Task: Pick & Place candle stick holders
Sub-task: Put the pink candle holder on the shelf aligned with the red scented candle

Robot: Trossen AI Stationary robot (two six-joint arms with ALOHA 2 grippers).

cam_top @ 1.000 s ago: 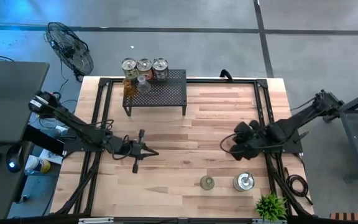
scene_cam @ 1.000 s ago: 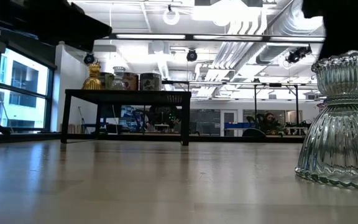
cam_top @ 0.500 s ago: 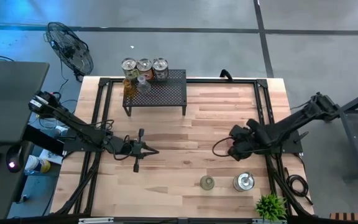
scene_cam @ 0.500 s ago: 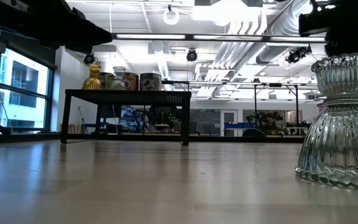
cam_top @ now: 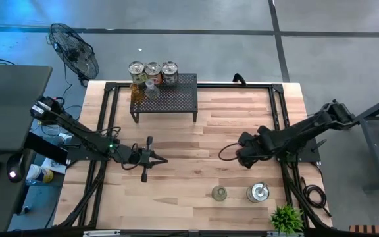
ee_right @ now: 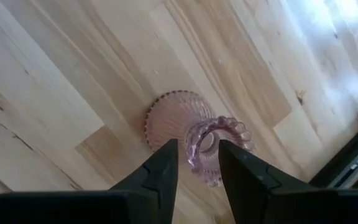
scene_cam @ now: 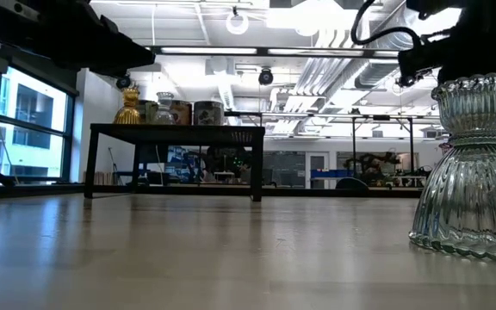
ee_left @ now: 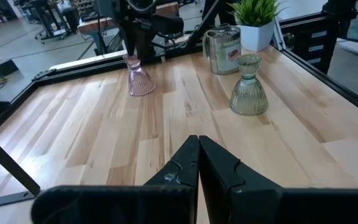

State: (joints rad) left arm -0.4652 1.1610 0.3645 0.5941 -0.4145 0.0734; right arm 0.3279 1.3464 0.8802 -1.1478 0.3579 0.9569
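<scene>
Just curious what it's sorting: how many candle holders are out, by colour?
Amber: 1
Clear: 1
Olive: 1
Pink: 1, under the right gripper
Total: 4

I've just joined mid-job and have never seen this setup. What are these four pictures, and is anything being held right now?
Two robot arms work at a wooden table. One picture looks straight down, one looks level across the tabletop, and two come from cameras on the arms' wrists. The right gripper is open, its fingers on either side of the top of a pink glass holder that stands on the table. The left gripper waits shut and empty. An olive glass holder, a silver can and a plant are near the front edge. More holders sit on the black rack.
</scene>
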